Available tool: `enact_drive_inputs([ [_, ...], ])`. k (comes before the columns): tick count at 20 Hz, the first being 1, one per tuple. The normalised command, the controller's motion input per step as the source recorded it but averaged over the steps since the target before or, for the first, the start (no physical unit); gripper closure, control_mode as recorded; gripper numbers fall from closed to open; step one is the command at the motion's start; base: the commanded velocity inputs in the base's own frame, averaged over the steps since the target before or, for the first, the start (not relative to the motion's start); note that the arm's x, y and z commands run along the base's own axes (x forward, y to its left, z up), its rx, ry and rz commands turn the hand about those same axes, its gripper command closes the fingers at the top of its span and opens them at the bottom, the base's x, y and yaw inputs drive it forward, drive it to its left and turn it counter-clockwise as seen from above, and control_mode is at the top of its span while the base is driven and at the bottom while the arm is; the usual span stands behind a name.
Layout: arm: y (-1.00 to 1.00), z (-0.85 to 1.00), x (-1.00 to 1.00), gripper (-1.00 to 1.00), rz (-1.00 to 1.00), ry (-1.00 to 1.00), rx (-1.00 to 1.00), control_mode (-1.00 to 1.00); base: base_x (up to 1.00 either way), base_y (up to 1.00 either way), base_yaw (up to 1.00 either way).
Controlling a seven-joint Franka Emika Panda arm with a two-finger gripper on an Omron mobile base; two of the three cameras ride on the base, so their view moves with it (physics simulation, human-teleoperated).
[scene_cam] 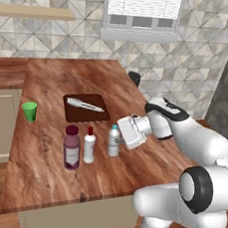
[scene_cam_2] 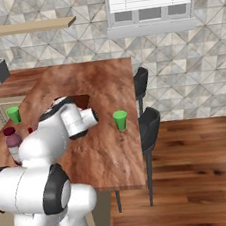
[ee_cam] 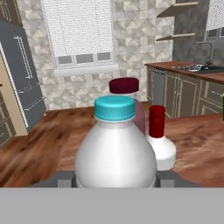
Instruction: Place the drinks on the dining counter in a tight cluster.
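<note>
We find end effector (scene_cam: 119, 136) clamped on clear bottle (scene_cam: 114, 140), upright above desk (scene_cam: 43, 178). Just beyond: white bottle (scene_cam: 89, 145), then purple bottle (scene_cam: 72, 148), close row. Risk as we judge: pushing further knocks white bottle over; jerky release tips clear bottle. Cutting board (scene_cam: 86, 108) farther off.

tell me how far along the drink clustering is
Purple bottle and white bottle already stand close together on the dining counter. The gripper is closed on the clear bottle, beside them. Left: lower it onto the counter, release it and back away.
</note>
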Motion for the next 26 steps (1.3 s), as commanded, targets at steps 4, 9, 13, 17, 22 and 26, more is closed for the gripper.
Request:
enact_drive_inputs([
  [4,0.0,0.0,0.16,1.0,0.0,0.0,0.0,-1.0,0.0,0.0,0.0],
  [9,0.0,-0.07,-0.21,1.0,0.0,0.0,0.0,-1.0,0.0,0.0,0.0],
  [13,0.04,-0.19,-0.08,1.0,0.0,-0.02,0.0,-1.0,0.0,0.0,0.0],
  [17,0.06,-0.34,0.0,1.0,0.0,-0.04,0.0,-1.0,0.0,0.0,0.0],
  [22,0.01,-0.4,0.0,1.0,0.0,-0.06,0.02,-1.0,0.0,0.0,0.0],
  [26,0.0,-0.08,0.11,1.0,0.0,-0.11,0.03,-1.0,0.0,0.0,0.0],
])
